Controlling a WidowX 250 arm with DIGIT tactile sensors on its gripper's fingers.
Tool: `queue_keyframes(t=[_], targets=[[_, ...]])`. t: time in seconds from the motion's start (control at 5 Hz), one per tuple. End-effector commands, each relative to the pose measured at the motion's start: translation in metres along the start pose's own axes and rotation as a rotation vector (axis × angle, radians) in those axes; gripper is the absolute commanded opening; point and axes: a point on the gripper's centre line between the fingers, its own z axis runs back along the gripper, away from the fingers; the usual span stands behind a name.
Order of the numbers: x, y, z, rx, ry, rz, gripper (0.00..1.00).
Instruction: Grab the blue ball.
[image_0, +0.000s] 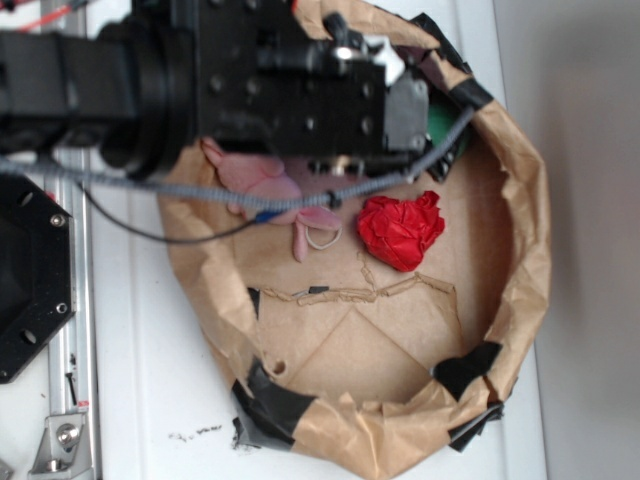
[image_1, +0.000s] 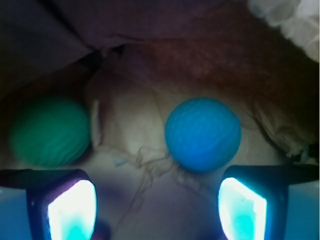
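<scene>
Plainly, the gripper (image_1: 157, 210) stood open (holding nothing), the blue ball (image_1: 203, 134) off-centre toward one finger; closing could nudge it away.

Counts, both views:
- balls: 2 total, 1 blue ball (image_1: 203, 134), 1 green ball (image_1: 49, 131) (green only a sliver in ext. view)
- red paper wad (image_0: 401, 230): 1
- pink soft toy (image_0: 262, 185): 1, partly hidden by arm
- brown paper bowl (image_0: 520, 215): 1, w/ several black tape patches
- gripper fingers (image_1: 70, 207): 2
</scene>
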Motion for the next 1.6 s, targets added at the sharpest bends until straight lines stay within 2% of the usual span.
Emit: queue_keyframes(t=[0.0, 0.4, 0.6, 0.8, 1.0, 1.2, 1.4], targets=[[0.021, 0.028, -0.013, 0.027, -0.034, 0.075, 1.0], [0.025, 0.05, -0.014, 0.035, -0.067, 0.034, 1.0], [0.03, 0.051, -0.026, 0.04, -0.061, -0.003, 1.0], [0.036, 0.041, -0.041, 0.054, -0.026, -0.039, 1.0], [0.034, 0.033, -0.041, 0.047, -0.016, -0.067, 0.0], [0.028, 0.023, -0.025, 0.01, 0.019, -0.149, 0.0], [0.02, 0.003, 0.016, -0.104, 0.048, -0.332, 0.0]])
